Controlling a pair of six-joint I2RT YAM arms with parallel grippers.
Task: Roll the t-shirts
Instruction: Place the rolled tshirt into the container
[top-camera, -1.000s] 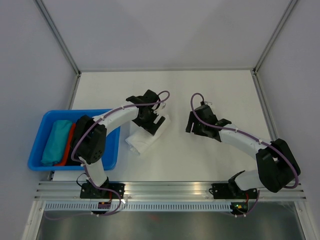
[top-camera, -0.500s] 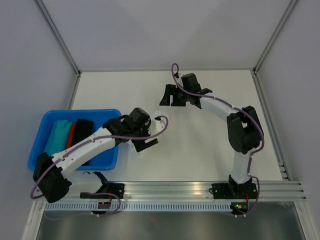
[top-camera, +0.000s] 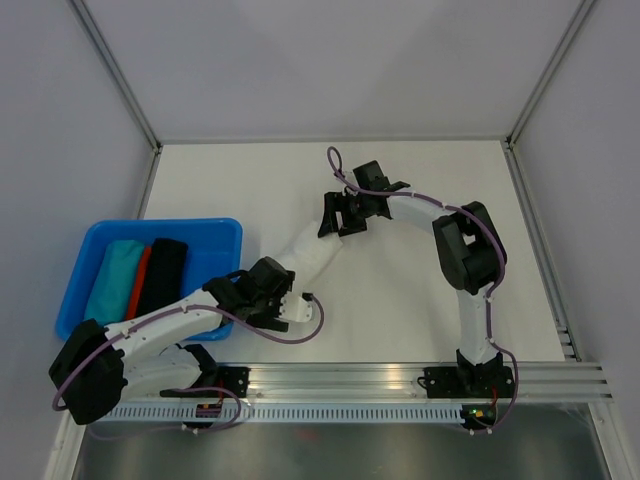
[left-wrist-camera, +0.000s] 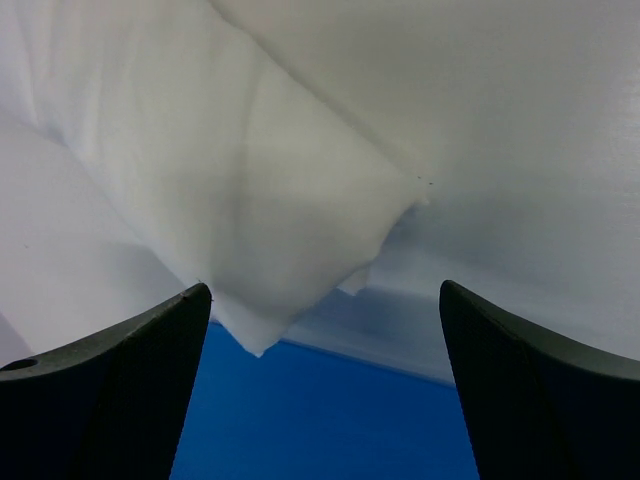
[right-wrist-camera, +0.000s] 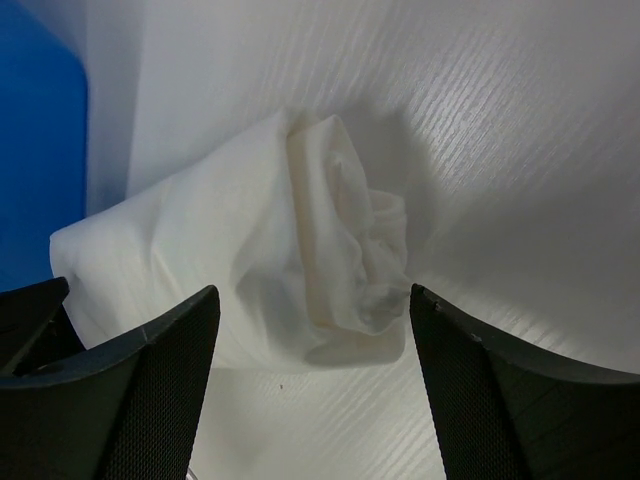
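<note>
Bin with rolls near white t-shirt

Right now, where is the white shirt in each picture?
Top view: white shirt, middle.
Left wrist: white shirt, upper middle.
Right wrist: white shirt, centre, bunched.
Shared landmark: blue bin, left on top, bottom in left wrist, upper left in right wrist.

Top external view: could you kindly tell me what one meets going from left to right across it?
blue bin → teal roll → red roll → black roll → left gripper → white t-shirt → right gripper
</note>
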